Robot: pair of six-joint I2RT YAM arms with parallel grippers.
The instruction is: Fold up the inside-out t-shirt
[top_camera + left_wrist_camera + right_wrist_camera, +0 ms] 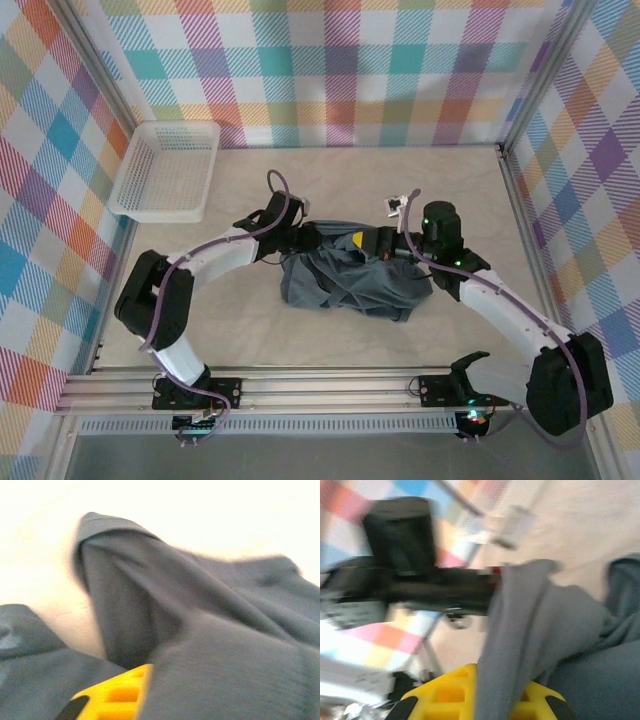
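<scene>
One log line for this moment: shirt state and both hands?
t-shirt: bunched mid-table, not folded | left hand: at its far edge, grip unclear | right hand: shut on its far edge

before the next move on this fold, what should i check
1. right end effector shut on the dark slate-grey fabric t-shirt: ok
2. left end effector gripping the cloth: cannot tell, fabric drapes over its finger
3. t-shirt lying flat: not ok, bunched in a heap
4. end effectors spread apart: not ok, close together at the far edge
5. white plastic mesh basket apart from the t-shirt: ok
</scene>
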